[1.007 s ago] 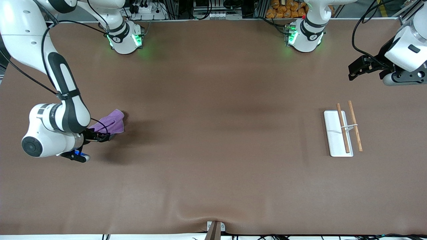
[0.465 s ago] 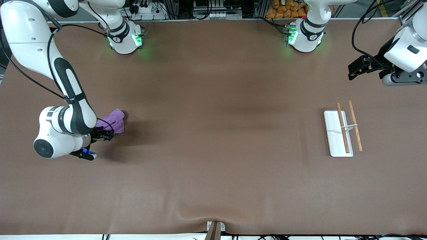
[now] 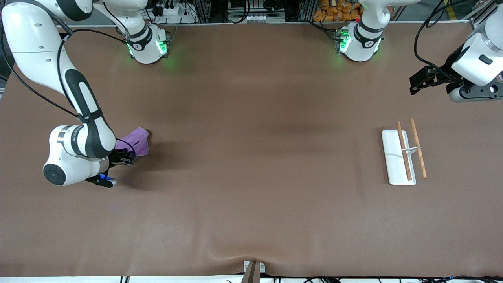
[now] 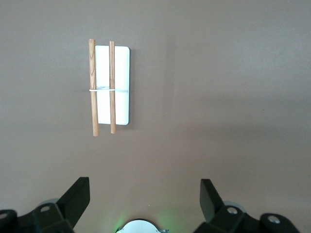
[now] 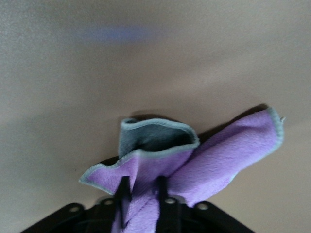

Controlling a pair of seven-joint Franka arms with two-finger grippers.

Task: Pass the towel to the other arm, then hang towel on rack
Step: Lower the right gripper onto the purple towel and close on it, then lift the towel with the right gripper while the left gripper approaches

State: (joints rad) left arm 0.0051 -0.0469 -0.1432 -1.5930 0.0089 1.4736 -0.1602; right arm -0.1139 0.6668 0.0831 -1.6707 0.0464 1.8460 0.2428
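Your desk (image 3: 251, 188) carries a brown mat covering it edge to edge, rumpled slightly at the edge nearest the front camera. The rack (image 3: 404, 155) lies directly on it toward the left arm's end: white base plate flat on the mat, two brown rods parallel, a thin wire joining them. Both arm bases stand along the farthest edge.

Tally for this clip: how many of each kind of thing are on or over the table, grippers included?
Towels: 1, the purple towel, pinched in the right gripper.
Racks: 1, the rack, toward the left arm's end of the table.
Grippers: 2, the right gripper, and the left gripper open, waiting above the table.
Total: 4
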